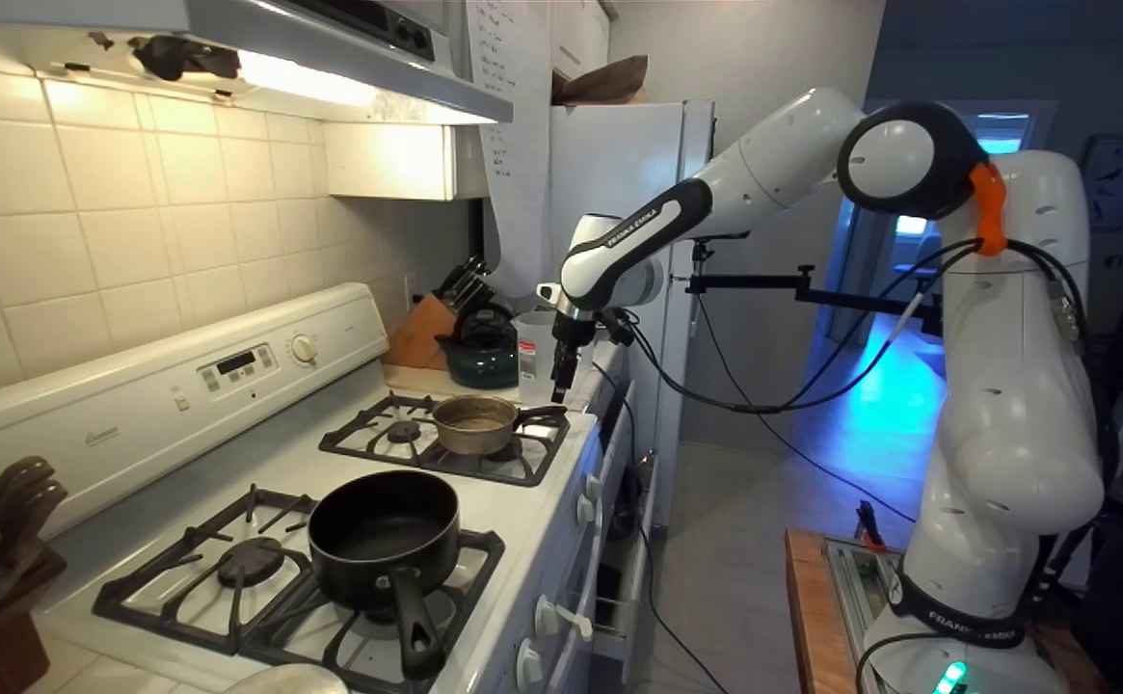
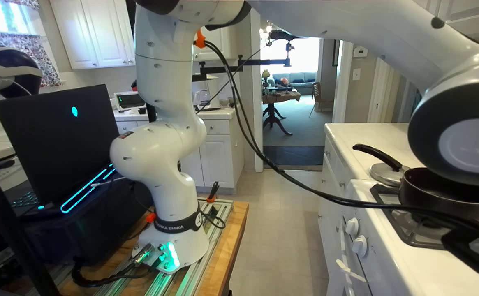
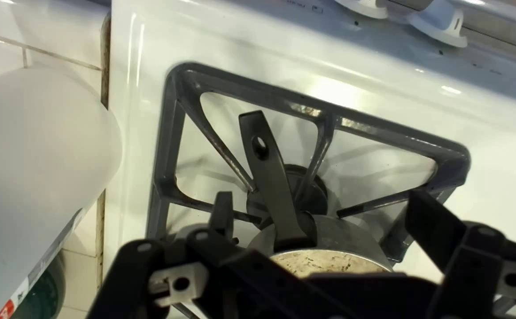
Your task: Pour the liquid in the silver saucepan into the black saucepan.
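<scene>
The silver saucepan (image 1: 474,436) sits upright on the far stove grate in an exterior view, its dark handle pointing to the stove's front edge. In the wrist view its wall (image 3: 337,232) and handle (image 3: 272,181) show; the lower part is hidden behind the gripper. My gripper (image 1: 559,393) is open and empty, just above the handle's end; in the wrist view its fingers (image 3: 324,215) are spread wide, with the handle between them and apart from both. The black saucepan (image 1: 344,569) stands upright on the near grate, handle toward the front; it also shows in an exterior view (image 2: 440,201).
A white container (image 1: 534,352) stands close beside the gripper, also in the wrist view (image 3: 36,146). Behind it are a dark kettle (image 1: 484,361) and a knife block (image 1: 423,333). A lid (image 2: 387,173) lies by the black saucepan. A range hood (image 1: 349,58) hangs above.
</scene>
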`<state>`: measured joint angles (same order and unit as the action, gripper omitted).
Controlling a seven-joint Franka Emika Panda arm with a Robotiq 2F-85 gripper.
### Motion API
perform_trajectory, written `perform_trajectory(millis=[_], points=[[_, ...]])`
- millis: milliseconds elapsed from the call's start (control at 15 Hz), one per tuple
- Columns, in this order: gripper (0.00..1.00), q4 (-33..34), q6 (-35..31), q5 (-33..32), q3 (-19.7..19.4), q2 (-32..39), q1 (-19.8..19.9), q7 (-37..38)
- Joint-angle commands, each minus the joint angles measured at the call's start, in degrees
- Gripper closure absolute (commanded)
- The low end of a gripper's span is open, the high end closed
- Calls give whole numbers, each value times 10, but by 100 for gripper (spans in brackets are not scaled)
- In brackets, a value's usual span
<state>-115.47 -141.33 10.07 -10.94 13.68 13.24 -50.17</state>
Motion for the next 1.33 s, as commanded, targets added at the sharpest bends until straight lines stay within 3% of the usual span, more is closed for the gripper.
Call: perform_trajectory(millis=[0, 667, 1267], points=[[0, 38, -14, 7, 26, 41, 24, -24], [0, 91, -27, 7, 65, 103, 61, -68], [1, 113, -35, 7, 90, 133, 70, -72]])
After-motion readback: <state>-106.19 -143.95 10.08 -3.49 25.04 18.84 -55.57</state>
